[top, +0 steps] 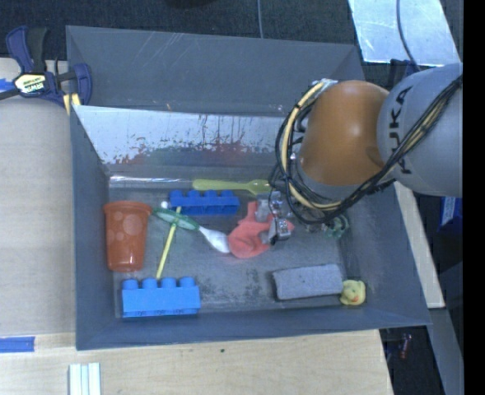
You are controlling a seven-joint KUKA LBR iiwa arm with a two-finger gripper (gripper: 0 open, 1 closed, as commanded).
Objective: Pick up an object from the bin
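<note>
The grey bin (226,76) carries an orange cup (127,235) at left, a blue brick (160,296) near left, a darker brick (202,202) farther back, a pink lump (246,239) mid-floor, and a grey block (308,282) and yellow duck (352,292) near right.

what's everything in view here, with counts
grey metal bin: one, grey, mid-view
orange translucent plastic cup: one, orange, left
wide blue plastic brick: one, blue, front left
long blue plastic brick: one, blue, mid-back
yellow-green plastic spoon: one, yellow-green, back
thin yellow stick: one, yellow, beside cup
small white piece: one, white, centre
pink crumpled soft thing: one, pink, centre
grey foam block: one, grey, front right
small yellow rubber toy: one, yellow, front-right corner
gripper: one, dark, by pink thing
arm with orange cover: one, grey, right
</note>
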